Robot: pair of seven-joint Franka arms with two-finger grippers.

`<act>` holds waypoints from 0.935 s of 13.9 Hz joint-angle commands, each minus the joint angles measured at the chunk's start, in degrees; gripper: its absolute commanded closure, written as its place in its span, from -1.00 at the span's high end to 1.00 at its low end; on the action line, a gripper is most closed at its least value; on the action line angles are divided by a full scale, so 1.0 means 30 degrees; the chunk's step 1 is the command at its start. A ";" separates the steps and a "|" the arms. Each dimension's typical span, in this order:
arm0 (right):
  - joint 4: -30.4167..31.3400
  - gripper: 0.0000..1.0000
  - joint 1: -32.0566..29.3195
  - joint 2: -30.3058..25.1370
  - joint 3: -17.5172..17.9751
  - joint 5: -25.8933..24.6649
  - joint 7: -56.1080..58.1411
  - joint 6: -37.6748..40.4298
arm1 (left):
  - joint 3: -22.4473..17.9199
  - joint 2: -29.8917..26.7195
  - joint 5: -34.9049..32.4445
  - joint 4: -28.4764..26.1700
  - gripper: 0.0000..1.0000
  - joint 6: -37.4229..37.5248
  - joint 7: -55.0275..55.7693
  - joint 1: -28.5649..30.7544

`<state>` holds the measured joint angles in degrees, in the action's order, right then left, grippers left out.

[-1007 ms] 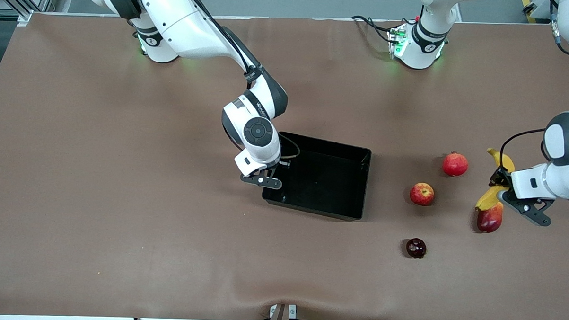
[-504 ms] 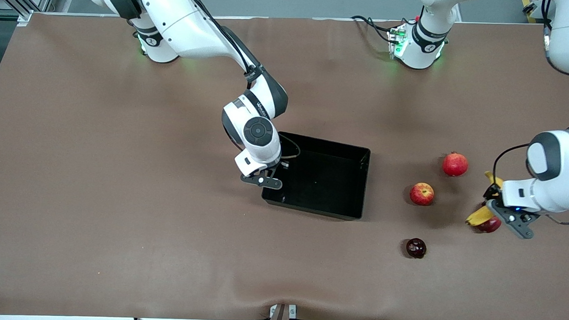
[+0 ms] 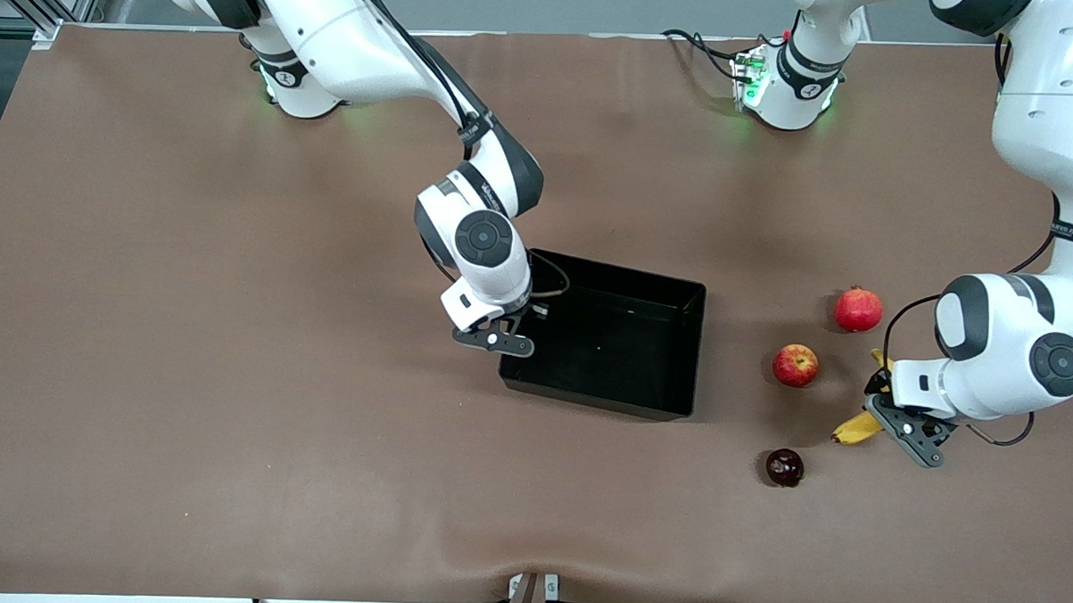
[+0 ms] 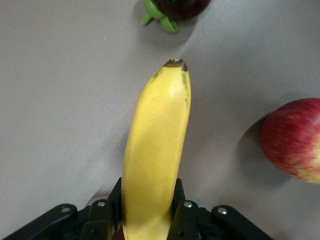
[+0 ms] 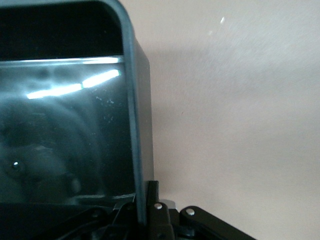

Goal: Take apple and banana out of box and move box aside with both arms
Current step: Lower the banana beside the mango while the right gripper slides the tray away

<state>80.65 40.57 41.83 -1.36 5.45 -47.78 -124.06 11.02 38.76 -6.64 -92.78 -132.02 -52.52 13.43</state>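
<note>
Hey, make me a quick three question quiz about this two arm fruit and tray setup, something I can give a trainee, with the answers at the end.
1. True or false: the left gripper is shut on the banana.
2. Multiple choice: the right gripper grips the black tray by
A. its floor
B. its wall at the right arm's end
C. its wall at the left arm's end
3. Fill in: of the apple, the pomegranate and the dark purple fruit, the one nearest the front camera is the ____.

Key
1. True; the fingers clamp its sides.
2. B
3. dark purple fruit
</note>
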 commanded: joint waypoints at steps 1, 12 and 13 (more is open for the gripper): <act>0.0391 -1.00 -0.1242 -0.2454 -0.0016 0.0000 0.0048 0.1593 | -0.0013 0.0439 -0.0129 0.0224 -1.00 -0.0552 -0.0159 0.0065; 0.1413 -1.00 -0.7891 -0.5331 -0.0045 0.0001 0.7508 0.5847 | 0.0016 0.1261 -0.1946 -0.0156 -1.00 -0.1903 -0.0452 0.0065; 0.1590 -1.00 -0.8566 -0.5448 -0.0045 -0.0029 0.8592 0.5847 | 0.0017 0.1261 -0.1946 -0.0157 -0.53 -0.1903 -0.0394 0.0065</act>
<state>82.16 19.15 28.72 -2.71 5.29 -27.75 -106.46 10.94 42.58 -11.46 -93.12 -137.28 -53.16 13.53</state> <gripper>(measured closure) 0.969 0.599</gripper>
